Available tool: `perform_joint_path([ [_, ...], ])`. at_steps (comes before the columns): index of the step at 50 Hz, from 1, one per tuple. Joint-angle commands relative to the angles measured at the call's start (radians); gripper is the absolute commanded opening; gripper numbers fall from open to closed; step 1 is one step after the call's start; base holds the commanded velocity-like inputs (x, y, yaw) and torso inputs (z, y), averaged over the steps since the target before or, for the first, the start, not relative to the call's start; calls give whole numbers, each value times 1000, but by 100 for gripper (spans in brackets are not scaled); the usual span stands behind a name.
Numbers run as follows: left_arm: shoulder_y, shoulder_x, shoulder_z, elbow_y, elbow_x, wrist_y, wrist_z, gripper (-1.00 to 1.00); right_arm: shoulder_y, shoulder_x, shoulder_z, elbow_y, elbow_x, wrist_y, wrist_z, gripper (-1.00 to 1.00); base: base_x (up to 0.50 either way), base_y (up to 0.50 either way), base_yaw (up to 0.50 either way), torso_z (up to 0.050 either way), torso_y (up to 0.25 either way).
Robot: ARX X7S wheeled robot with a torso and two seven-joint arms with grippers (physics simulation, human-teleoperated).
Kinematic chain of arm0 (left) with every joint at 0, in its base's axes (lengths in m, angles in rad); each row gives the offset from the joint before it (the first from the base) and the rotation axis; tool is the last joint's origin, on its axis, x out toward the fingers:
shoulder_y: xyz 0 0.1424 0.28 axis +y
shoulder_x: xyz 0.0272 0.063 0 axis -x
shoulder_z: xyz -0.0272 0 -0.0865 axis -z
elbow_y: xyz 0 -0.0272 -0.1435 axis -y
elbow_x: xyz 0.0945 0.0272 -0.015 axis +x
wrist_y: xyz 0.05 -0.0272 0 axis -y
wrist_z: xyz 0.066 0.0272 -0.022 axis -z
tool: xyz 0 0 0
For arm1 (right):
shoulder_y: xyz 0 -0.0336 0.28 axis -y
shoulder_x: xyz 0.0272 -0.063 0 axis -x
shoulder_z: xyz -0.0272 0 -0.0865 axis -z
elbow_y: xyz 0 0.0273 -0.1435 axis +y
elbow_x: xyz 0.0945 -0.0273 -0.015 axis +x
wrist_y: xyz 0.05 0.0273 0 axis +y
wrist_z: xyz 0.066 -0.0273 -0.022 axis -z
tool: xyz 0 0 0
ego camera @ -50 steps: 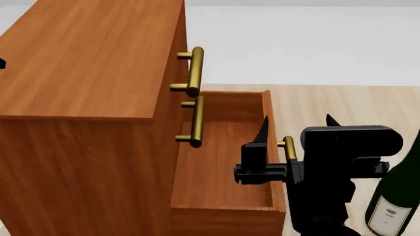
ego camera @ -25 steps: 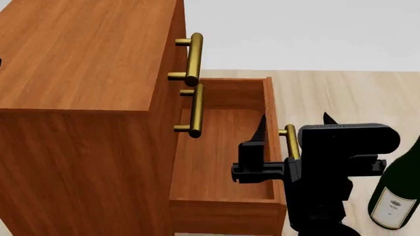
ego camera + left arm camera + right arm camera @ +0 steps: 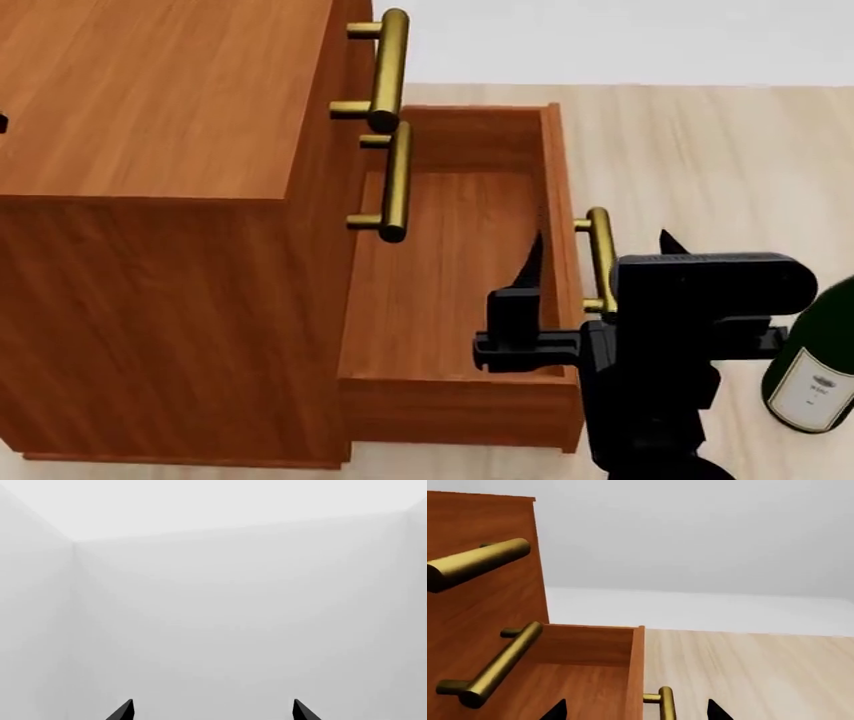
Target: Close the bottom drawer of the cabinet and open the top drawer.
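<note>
The bottom drawer (image 3: 454,290) of the cabinet (image 3: 147,150) is standing pulled far out, its brass handle (image 3: 601,258) lying between the wide-spread fingers of the right gripper (image 3: 601,262), which are touching nothing. One finger (image 3: 531,262) is hanging over the drawer's inside, the other just outside the handle. The top drawer (image 3: 350,70) is sitting shut above the jaws. A wine bottle (image 3: 817,370) is standing just beside the gripper's outer side. The left gripper (image 3: 212,711) is facing blank wall, fingertips wide apart.
</note>
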Motion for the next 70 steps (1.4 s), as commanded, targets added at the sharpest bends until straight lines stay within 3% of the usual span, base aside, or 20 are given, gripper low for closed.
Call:
perform_joint_path([
  [1,-3,-2,6,-4,-2,1,-4,100,-4,4,3,4,4,-6,4,100,0,0,0,0,-115],
  [14,-4,-3,7,-9,-5,8,-9,100,-19,11,16,12,-1,-21,24,100,-1,0,0,0,-109],
  [70,-19,-4,36,-25,-12,24,-30,100,-143,31,168,88,55,-111,67,100,0,0,0,0,0],
])
